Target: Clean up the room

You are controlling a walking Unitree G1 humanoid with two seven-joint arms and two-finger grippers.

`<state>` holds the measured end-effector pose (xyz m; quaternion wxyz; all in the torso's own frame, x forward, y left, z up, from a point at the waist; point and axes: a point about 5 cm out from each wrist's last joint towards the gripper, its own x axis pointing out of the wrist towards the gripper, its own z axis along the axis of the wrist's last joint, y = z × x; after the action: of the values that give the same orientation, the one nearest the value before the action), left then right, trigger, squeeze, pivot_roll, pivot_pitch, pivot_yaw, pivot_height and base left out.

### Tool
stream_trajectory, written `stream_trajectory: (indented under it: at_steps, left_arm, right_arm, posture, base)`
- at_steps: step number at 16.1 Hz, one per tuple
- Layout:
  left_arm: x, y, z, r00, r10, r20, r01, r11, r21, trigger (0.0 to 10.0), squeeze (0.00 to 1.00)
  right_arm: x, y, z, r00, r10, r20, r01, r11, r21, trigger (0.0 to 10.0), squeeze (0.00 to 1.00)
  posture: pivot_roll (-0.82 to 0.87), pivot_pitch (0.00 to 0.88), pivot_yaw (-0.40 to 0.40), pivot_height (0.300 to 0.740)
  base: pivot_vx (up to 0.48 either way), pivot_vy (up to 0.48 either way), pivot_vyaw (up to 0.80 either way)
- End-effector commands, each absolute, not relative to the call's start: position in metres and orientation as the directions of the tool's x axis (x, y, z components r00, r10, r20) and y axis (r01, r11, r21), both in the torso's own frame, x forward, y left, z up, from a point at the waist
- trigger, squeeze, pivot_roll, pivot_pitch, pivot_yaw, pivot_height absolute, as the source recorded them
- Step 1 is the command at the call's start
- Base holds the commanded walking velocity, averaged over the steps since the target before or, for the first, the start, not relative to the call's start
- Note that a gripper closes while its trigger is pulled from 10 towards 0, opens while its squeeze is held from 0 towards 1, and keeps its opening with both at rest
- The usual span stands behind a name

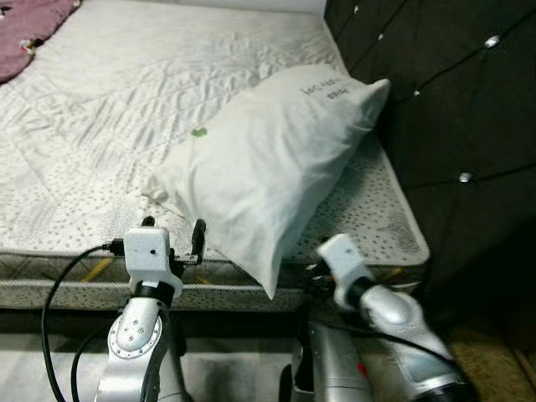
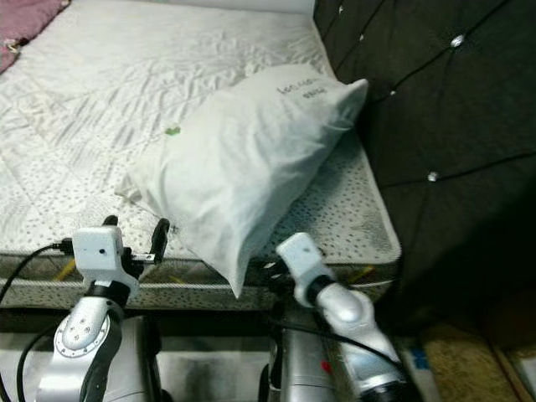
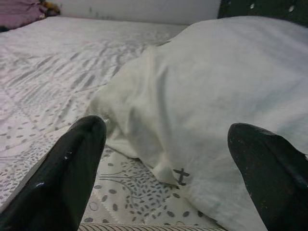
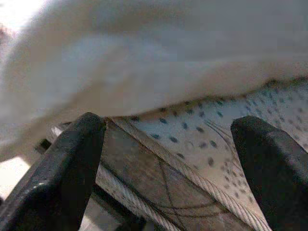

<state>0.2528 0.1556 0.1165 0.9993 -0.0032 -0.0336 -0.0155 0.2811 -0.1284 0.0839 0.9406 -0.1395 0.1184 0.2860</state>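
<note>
Pillow point(image 1: 268, 167) on mattress point(image 1: 100, 109), both pincers spread

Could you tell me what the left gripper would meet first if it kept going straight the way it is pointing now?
Most likely the white pillow. The left gripper is open at the mattress edge, and the pillow's near corner lies right ahead between its fingers, though the exact gap is unclear.

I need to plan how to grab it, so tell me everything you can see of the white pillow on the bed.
The pillow is white, soft-looking fabric, plump and creased, with small dark print near its top end and a tiny dark mark by one seam. It lies slantwise on the mattress, its upper corner by the dark tufted headboard, its lower corner hanging over the bed's front edge. The left gripper and right gripper, both open, sit just short of it.
</note>
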Motion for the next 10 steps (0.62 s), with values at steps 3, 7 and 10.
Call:
stream_trajectory:
  at_steps: [3,7,10]
  left_arm:
    - [0.253,0.154,0.116,0.998,-0.036,0.056,0.037,0.999,-0.005,10.0,0.00]
    - [0.254,0.156,0.115,0.998,-0.047,0.046,0.048,0.999,-0.004,10.0,0.00]
    - [0.257,0.154,0.116,0.997,-0.058,0.047,0.058,0.998,-0.006,10.0,0.00]
  right_arm:
    - [0.268,-0.138,0.087,0.730,0.580,-0.362,-0.624,0.781,-0.008,10.0,0.00]
    - [0.262,-0.156,0.104,0.669,0.634,-0.389,-0.631,0.760,0.155,10.0,0.00]
    - [0.263,-0.156,0.125,0.723,0.639,-0.263,-0.543,0.761,0.356,10.0,0.00]
  posture:
    - [-0.05,0.135,-0.071,0.525]
    - [-0.07,0.133,-0.055,0.525]
    - [-0.07,0.129,-0.049,0.525]
  base:
    - [0.000,0.000,0.00]
    - [0.000,0.000,0.00]
    - [0.000,0.000,0.00]
